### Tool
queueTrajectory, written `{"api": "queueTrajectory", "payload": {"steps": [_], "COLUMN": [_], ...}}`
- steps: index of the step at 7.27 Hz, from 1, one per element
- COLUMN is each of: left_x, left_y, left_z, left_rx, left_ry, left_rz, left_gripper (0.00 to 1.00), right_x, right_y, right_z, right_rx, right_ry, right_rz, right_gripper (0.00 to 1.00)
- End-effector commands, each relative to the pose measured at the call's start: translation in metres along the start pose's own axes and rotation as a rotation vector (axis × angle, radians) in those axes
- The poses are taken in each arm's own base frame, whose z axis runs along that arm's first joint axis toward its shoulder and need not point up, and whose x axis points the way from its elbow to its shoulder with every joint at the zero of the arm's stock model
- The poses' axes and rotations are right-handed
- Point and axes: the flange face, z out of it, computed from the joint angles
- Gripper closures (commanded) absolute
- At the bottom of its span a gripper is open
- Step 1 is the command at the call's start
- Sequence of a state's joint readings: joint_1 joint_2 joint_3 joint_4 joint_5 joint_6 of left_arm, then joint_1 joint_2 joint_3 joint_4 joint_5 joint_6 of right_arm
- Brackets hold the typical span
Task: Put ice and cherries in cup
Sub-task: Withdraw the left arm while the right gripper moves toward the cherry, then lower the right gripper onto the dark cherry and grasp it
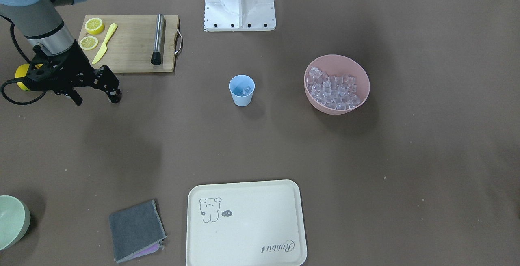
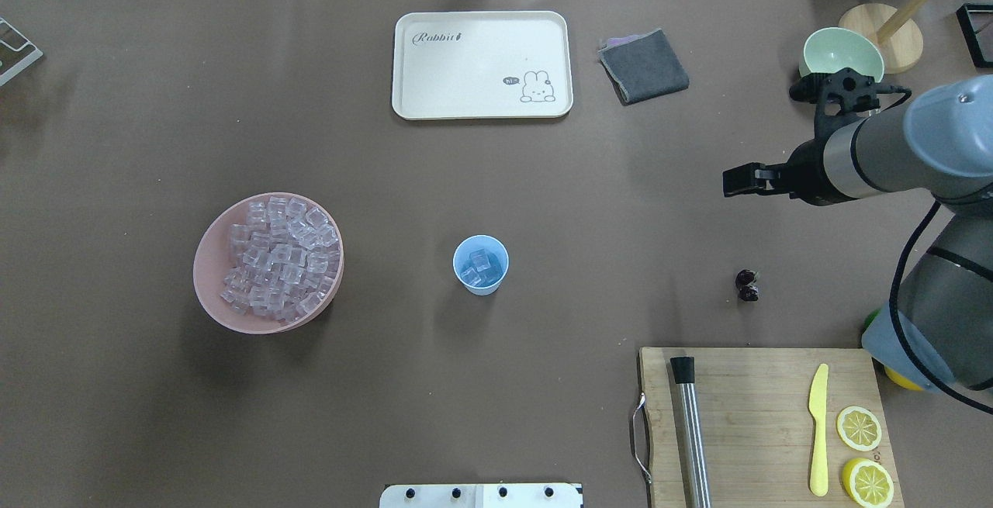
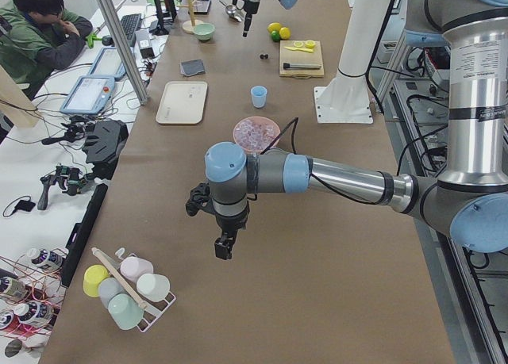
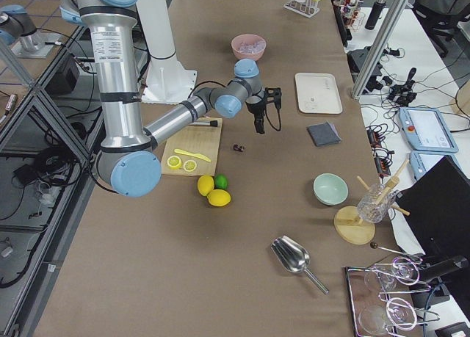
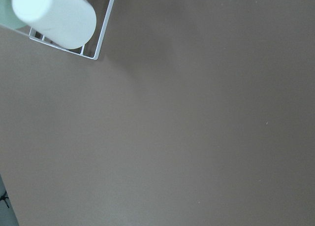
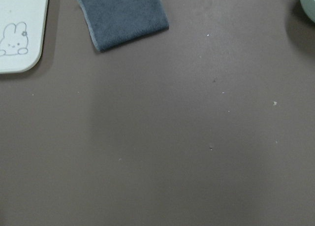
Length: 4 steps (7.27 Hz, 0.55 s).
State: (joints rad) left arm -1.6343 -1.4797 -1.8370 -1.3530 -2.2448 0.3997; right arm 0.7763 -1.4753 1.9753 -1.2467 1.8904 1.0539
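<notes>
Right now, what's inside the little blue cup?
A few ice cubes sit in the blue cup. The cherries lie outside it. Ice hides its bottom.

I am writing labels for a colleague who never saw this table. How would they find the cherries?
Find the wooden cutting board at the overhead view's lower right. Just beyond its far edge, on the table, lie the cherries: a tiny, almost black pair, unlike the yellow lemon slices.

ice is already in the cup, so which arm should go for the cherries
Right. The right gripper hangs close to the cherries, on the robot's right side by the cutting board. The left gripper is far off at the table's other end, beyond the pink bowl.
</notes>
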Motion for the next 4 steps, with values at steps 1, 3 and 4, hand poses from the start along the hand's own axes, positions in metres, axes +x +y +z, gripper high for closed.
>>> {"api": "queueTrajectory", "payload": {"steps": [1,3,4], "left_x": [-0.002,-0.003,-0.004], "left_y": [0.002,0.006,0.006], "left_z": [-0.001,0.002,0.002], "left_rx": [0.006,0.001,0.001], "left_ry": [-0.001,0.001,0.001], "left_rz": [0.003,-0.001,-0.003], "left_gripper": [0.02,0.02,0.02], "right_x": [0.018,0.033,0.026], "right_y": [0.032,0.057,0.074], "right_z": [0.024,0.040,0.053], "right_rx": [-0.036,-0.053,-0.068], "right_ry": [0.064,0.124,0.152], "right_rz": [-0.013,0.025,0.023], "right_gripper": [0.00,0.06,0.10]}}
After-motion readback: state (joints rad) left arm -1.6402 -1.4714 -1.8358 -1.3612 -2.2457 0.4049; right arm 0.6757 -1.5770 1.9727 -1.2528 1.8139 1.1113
